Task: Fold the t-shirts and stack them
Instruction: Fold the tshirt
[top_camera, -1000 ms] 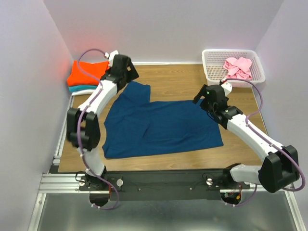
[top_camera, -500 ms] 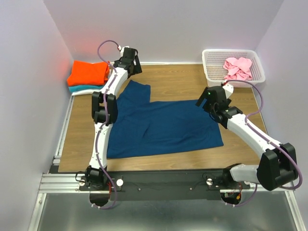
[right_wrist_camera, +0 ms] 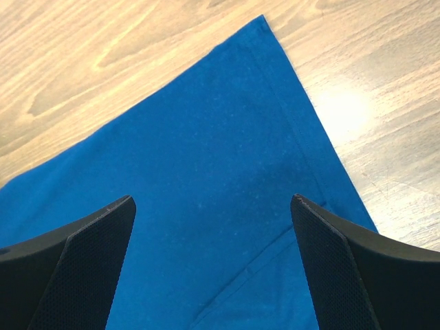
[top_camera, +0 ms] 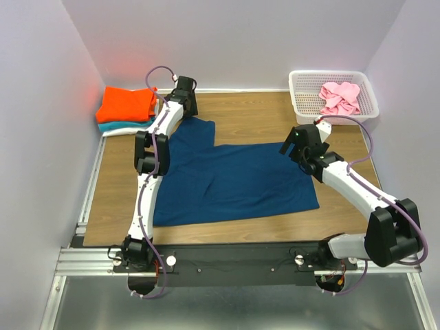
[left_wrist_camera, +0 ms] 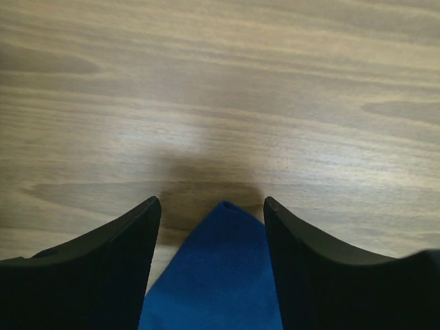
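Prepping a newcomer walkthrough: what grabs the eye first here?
The dark blue t-shirt spread flat mid-table, with the left gripper straddling its far left corner and the right gripper open over its far right corner. Then the orange t-shirt folded far left, and the pink t-shirt bunched in the white basket far right.

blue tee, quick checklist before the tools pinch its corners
1. Left tool lined up on a corner of the blue tee: ok, the corner tip lies inside its gap.
2. Right tool lined up on its corner: ok, cloth fills the gap, with the corner tip just ahead.
3. Both tools open: ok, neither pinches cloth yet.
4. Blue tee flat on the table: ok, only faint creases.
5. Orange tee stacked on the teal tee, apart from the blue one: ok.
6. Tools low enough to catch the cloth: left cannot tell, right not yet.
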Robot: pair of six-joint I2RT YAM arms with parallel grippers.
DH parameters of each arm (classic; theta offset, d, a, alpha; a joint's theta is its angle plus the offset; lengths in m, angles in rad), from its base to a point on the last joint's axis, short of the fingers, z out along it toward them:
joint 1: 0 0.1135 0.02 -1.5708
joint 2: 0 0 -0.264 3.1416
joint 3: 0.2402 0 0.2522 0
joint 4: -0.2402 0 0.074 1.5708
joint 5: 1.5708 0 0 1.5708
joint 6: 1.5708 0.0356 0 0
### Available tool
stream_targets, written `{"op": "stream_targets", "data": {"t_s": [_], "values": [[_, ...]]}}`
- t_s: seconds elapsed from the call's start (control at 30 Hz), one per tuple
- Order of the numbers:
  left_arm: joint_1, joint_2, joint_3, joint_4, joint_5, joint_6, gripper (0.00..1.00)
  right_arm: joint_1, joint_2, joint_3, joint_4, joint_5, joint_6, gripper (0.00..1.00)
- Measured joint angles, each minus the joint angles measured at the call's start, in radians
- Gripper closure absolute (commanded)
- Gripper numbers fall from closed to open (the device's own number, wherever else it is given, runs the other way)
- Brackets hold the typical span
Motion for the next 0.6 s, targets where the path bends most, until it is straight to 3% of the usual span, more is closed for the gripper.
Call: {"op": "stream_targets", "data": {"t_s": [0.07, 0.23, 0.4, 0.6], "values": [[-0.002, 0.008, 0.001, -0.002, 0.003, 0.011, 0.42, 0.0, 0.006, 0.0, 0.0, 0.0, -0.002, 0.0], [-0.003, 0.008, 0.002, -0.011, 0.014, 0.028, 0.54, -0.001, 0.013, 0.0, 0.0, -0.002, -0.005, 0.0], [-0.008, 0.008, 0.002, -0.014, 0.018, 0.038, 0.54, -0.002, 0.018, 0.0, 0.0, -0.005, -0.006, 0.0], [-0.02, 0.007, 0.0, -0.014, 0.022, 0.042, 0.61, -0.002, 0.03, 0.0, 0.0, -0.007, -0.006, 0.0]]}}
